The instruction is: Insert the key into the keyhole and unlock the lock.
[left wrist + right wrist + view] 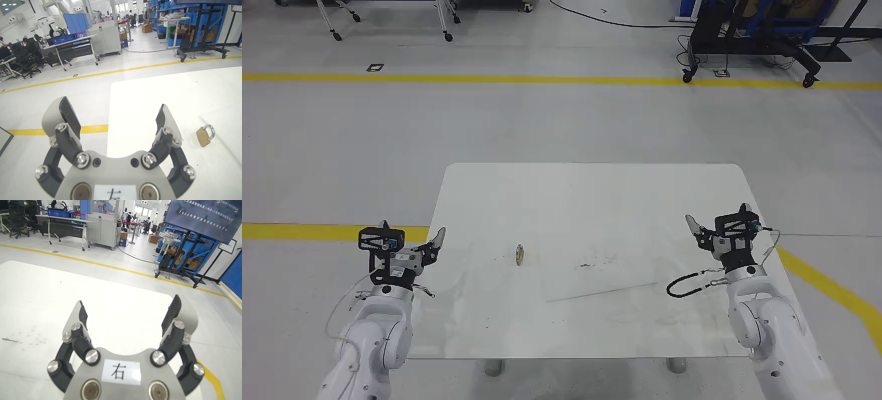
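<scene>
Opening stage, nothing yet grasped: left gripper [113, 103] and right gripper [128, 299] hover spread and empty at the table's [642, 195] near side edges, padlock [205, 136] nearer the left, probable key [7, 339] mid-table; the next move likely calls for grasping both.

Lock [520, 254] on the tabletop [642, 200], left of centre; key [599, 264] to its right, apart from it, near the middle. Left tool [412, 237] at the tabletop's left edge, right tool [720, 220] over its right side, both well apart from lock and key.
</scene>
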Robot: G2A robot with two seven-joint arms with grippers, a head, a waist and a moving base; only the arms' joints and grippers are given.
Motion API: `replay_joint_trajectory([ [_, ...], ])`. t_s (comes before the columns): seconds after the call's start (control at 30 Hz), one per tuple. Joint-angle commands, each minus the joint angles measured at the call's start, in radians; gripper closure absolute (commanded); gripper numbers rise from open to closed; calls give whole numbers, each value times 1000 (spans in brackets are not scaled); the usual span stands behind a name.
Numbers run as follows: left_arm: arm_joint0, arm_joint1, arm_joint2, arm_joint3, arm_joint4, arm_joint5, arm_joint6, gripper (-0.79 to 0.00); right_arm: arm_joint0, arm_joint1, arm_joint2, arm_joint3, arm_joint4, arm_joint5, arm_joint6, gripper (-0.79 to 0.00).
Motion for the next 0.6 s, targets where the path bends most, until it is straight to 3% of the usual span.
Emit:
replay_joint_trajectory([
  [0.0, 0, 0, 0, 0, 0, 0, 0, -785, 3, 0, -7, -1, -13, -6, 6, -785],
  [0.17, 0, 0, 0, 0, 0, 0, 0, -785, 59, -2, -65, 11, -66, -57, 54, -785],
  [0.57, 0, 0, 0, 0, 0, 0, 0, -785, 254, -9, -270, 153, -141, -388, 85, -785],
])
